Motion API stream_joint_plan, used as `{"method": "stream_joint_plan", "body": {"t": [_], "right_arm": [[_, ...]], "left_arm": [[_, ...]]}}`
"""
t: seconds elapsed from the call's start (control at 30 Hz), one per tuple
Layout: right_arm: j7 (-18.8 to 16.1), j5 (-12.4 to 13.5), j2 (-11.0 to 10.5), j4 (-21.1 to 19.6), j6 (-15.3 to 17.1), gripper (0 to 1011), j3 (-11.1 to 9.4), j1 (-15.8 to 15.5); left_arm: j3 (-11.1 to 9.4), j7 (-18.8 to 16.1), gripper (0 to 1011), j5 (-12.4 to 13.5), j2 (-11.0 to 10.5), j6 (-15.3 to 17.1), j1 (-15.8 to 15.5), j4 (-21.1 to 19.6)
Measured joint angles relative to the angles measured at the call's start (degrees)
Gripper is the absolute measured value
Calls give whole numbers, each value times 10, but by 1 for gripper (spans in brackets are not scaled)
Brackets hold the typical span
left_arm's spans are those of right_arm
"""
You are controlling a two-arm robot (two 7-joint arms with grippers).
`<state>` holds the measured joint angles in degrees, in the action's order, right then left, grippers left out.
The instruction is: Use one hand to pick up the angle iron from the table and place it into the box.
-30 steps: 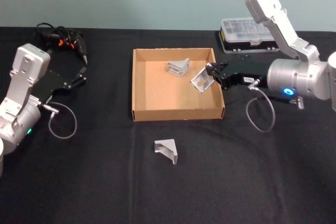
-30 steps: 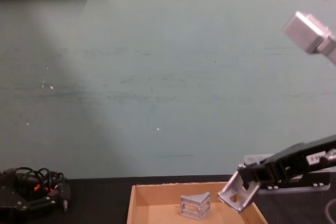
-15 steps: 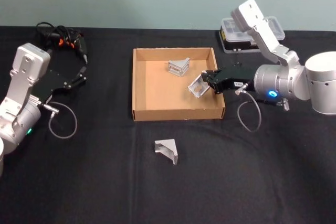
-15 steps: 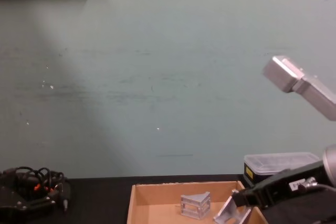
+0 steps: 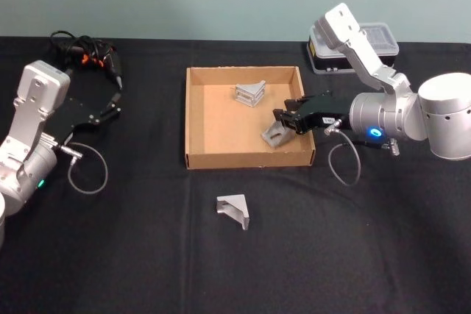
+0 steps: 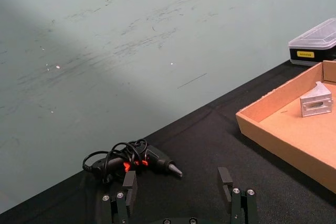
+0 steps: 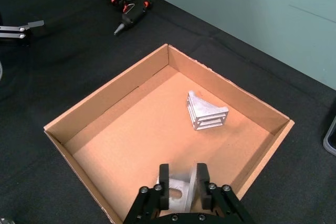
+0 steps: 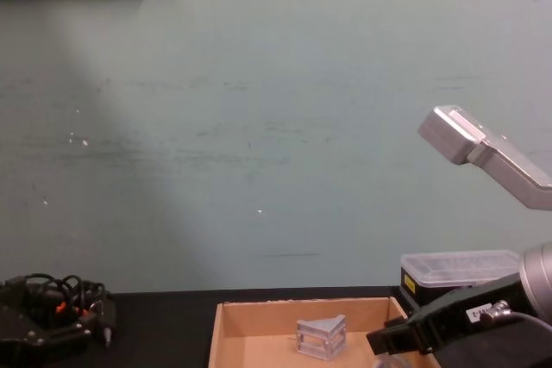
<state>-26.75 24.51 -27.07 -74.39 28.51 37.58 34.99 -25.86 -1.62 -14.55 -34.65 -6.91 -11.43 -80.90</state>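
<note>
Table (image 5: 147, 255) black, box (image 5: 188, 119) mid-table, open top. Case with clear lid (image 8: 457, 269) at 2 o'clock of box, partly behind right arm's upper link in head view. Corded tool (image 5: 88, 56) at 10 o'clock, well apart. Left gripper (image 5: 116, 104) parked at 9 o'clock, fingers spread wide. Right gripper (image 5: 283, 121) reaches in over box's 3 o'clock wall, opening to let go of angle iron (image 5: 274, 134), which is at 4 o'clock inside box, near that wall; floor contact can't tell. Second angle iron (image 5: 250, 93) at 12 o'clock inside, apart from it. Third angle iron (image 5: 234, 212) on table at 6 o'clock, outside box. Versus 1 s ago: right gripper and part lower and further in, were up over the wall
</note>
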Motion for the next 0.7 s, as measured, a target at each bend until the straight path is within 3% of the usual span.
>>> {"method": "stream_joint_plan", "body": {"t": [0.23, 0.37, 0.57, 0.7], "right_arm": [[-1, -4, 1, -10, 0, 487, -14, -7], [0, -4, 0, -23, -2, 658, -26, -14], [-4, 1, -10, -63, -7, 810, -45, -28], [-17, 13, -30, -113, -7, 916, -58, -41]], "left_arm": [[0, 0, 1000, 0, 0, 0, 0, 0], [0, 0, 1000, 0, 0, 0, 0, 0], [0, 0, 1000, 0, 0, 0, 0, 0], [0, 0, 1000, 0, 0, 0, 0, 0]]}}
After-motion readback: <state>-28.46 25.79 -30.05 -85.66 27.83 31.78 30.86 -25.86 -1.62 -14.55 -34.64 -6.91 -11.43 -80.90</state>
